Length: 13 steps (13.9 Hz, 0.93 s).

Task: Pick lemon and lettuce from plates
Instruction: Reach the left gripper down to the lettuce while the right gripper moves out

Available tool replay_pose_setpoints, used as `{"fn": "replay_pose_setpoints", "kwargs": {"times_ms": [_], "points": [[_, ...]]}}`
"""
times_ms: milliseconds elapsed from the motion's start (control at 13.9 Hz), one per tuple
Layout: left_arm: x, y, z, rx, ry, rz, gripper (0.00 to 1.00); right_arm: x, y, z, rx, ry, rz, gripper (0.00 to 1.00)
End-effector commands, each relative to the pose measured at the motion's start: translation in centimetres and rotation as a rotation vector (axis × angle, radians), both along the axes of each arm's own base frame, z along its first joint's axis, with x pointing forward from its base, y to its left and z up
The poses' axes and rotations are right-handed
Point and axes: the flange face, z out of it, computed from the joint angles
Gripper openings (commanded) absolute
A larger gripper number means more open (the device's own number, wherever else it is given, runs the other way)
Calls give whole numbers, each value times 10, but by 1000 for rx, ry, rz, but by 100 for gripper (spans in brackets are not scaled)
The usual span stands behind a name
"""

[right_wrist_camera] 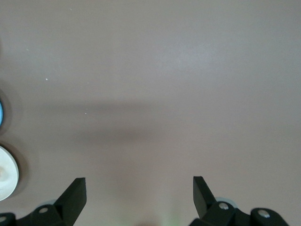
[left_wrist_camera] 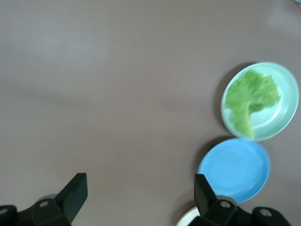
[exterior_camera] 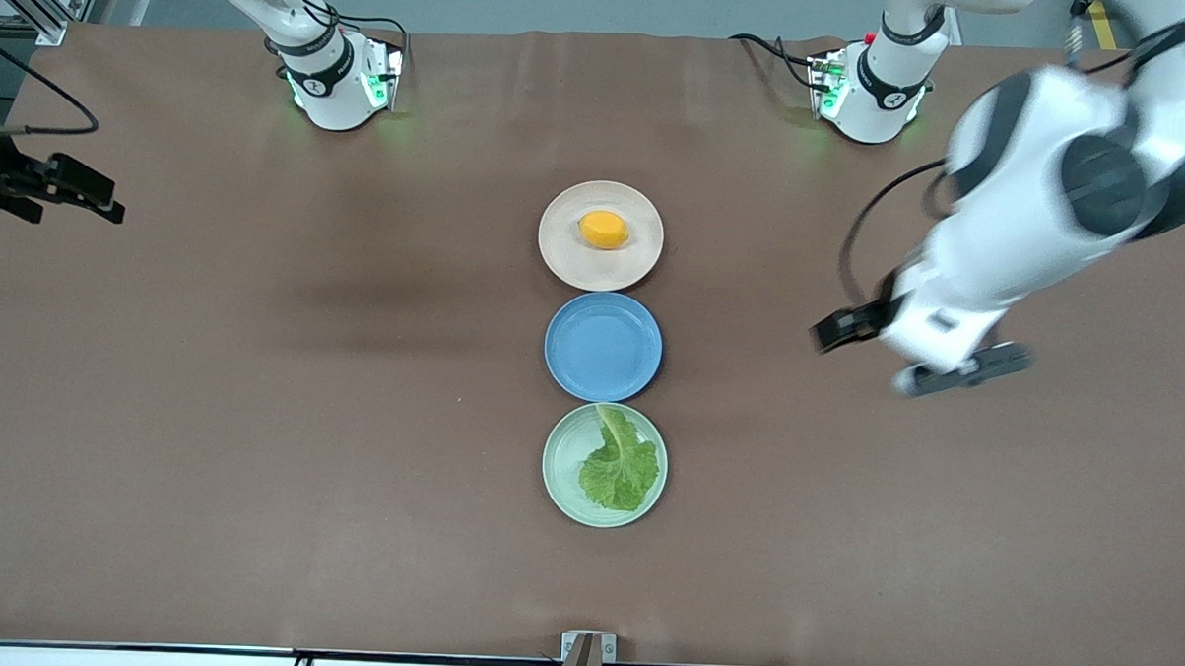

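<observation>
The lemon (exterior_camera: 604,229) lies on the beige-pink plate (exterior_camera: 562,261), the plate farthest from the front camera. The lettuce (exterior_camera: 620,462) lies on the mint green plate (exterior_camera: 560,462), the nearest one; both also show in the left wrist view, lettuce (left_wrist_camera: 250,97) and plate (left_wrist_camera: 284,110). My left gripper (exterior_camera: 905,352) is open and empty, up over bare table toward the left arm's end, beside the blue plate. My right gripper (exterior_camera: 99,197) is open and empty over the right arm's end of the table. In the wrist views the left gripper (left_wrist_camera: 141,194) and right gripper (right_wrist_camera: 139,195) are over bare table.
A blue plate (exterior_camera: 603,346) with nothing on it sits between the two task plates; it also shows in the left wrist view (left_wrist_camera: 233,169). The three plates form a row down the middle of the brown table (exterior_camera: 255,410). A small bracket (exterior_camera: 587,646) sits at the near edge.
</observation>
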Motion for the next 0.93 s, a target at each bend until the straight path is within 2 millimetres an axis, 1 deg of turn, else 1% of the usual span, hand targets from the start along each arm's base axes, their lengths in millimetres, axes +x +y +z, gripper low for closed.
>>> {"fn": "replay_pose_setpoints", "kwargs": {"times_ms": [0, 72, 143, 215, 287, 359, 430, 502, 574, 717, 789, 861], "points": [[20, -53, -44, -44, -36, 136, 100, 41, 3, -48, -28, 54, 26, 100], [22, -72, -60, -63, -59, 181, 100, 53, 6, -62, -72, 74, 52, 100], [22, -92, -78, -88, -79, 241, 100, 53, 17, -64, -86, 79, 66, 100], [25, -105, -93, -119, -100, 316, 100, 52, 25, -65, -83, 83, 69, 100], [28, -118, -107, -150, -120, 361, 100, 50, 27, -66, -66, 89, 54, 100], [24, -141, -126, -174, -131, 365, 100, 47, 38, -64, -32, 103, 25, 100], [22, -157, -140, -184, -138, 361, 100, 46, 51, -64, 6, 111, -14, 100], [23, -162, -152, -189, -138, 373, 100, 44, 68, -67, 46, 119, -47, 100], [23, -163, -161, -195, -135, 402, 100, 40, 101, -63, 73, 107, -39, 100], [27, -169, -180, -245, -152, 512, 100, 30, 169, -52, 70, 72, -14, 100], [26, -176, -190, -282, -161, 588, 100, 22, 204, -49, 58, 66, -62, 100], [28, -177, -201, -310, -167, 665, 100, 9, 247, -49, 45, 65, -86, 100]]}}
